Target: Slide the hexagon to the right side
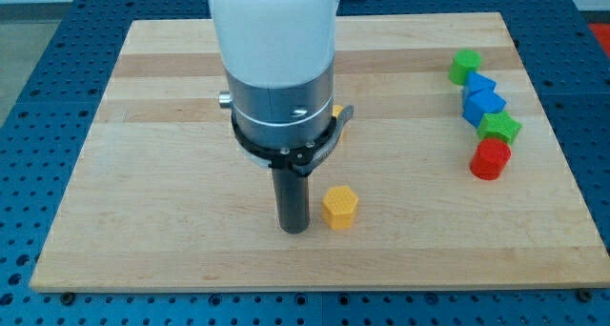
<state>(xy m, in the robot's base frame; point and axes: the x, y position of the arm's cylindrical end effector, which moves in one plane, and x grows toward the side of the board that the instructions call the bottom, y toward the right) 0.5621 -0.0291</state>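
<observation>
Just left of the one yellow hexagon [339, 207], the tip [294, 229] rests beside it on the tabletop [143, 221], jawless, while two green blocks [466, 67], two blue blocks [482, 102] and one red block [491, 159] cluster far right.

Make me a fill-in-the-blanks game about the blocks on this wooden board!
1. My tip sits just to the view's ____ of the yellow hexagon.
2. The block lowest in the row at the view's right is ____.
3. That row holds ____ blocks.
4. The row's top block is ____.

Missing words: left; red; five; green
</observation>
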